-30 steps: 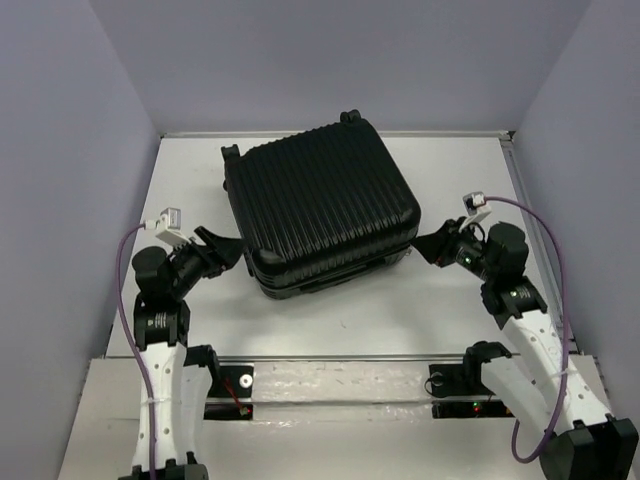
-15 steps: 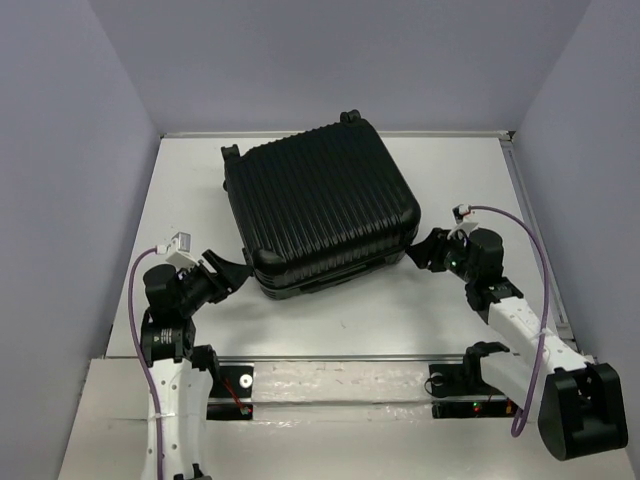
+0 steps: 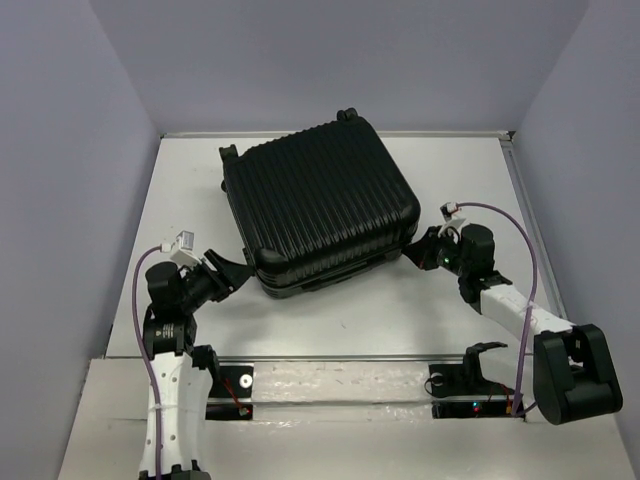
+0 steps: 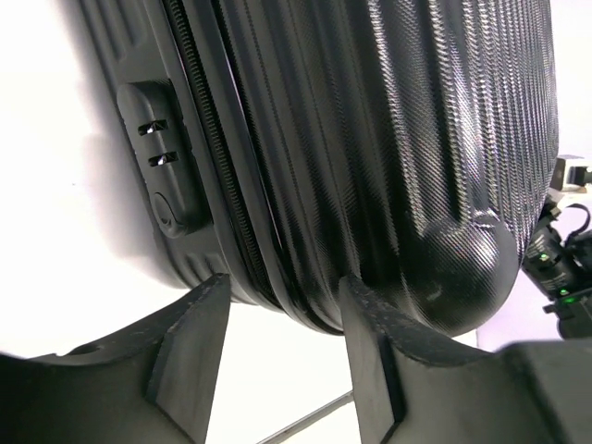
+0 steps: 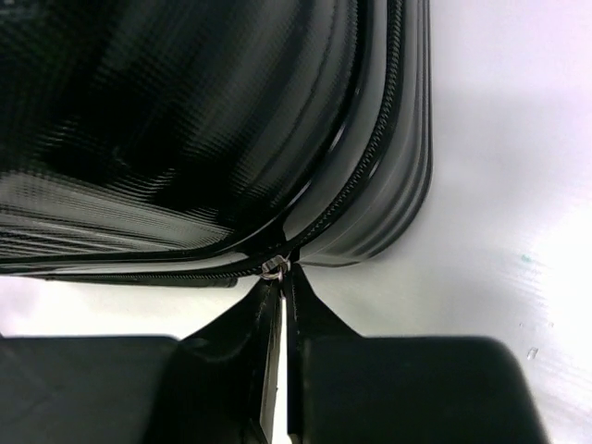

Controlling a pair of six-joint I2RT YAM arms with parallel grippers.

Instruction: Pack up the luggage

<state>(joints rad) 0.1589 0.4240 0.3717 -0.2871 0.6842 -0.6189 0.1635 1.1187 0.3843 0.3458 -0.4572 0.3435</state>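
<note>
As the overhead view is read from left to right, we count two arms, two grippers, two purple cables, one suitcase and one white table (image 3: pixel 450 180).

Left: the left gripper (image 3: pixel 232 272) sits low over the table at the suitcase's near-left corner. Its two fingers (image 4: pixel 190 342) stand apart with nothing between them, so it is released. The rounded corner lies just past the tips; we cannot tell whether they touch it. One purple cable (image 3: pixel 140 300) loops beside this arm.

Centre: the suitcase (image 3: pixel 320 205) lies closed and flat on its broad side in the middle of the table, ribbed shell up.
- Wheels seen: two, one (image 3: pixel 230 152) at the far-left corner and one (image 3: pixel 348 115) at the far corner.
- The wheeled edge faces the back wall, turned a little to the left.
- Its outline is close to square. The wheel-to-near-edge axis runs far to near, with the near end swung slightly right.
- One combination lock (image 4: pixel 162 157) with two dial windows sits on the side wall, beside the single zip line.

Right: the right gripper (image 3: pixel 415 252) meets the near-right corner at the zip seam. In the wrist view its fingers (image 5: pixel 319 324) are clenched together. The metal zip pull (image 5: pixel 274 268) sits at their tips and a thin pale strip runs down between them, so we read the pull as pinched. The second cable (image 3: pixel 520 230) arcs over this arm.
</note>
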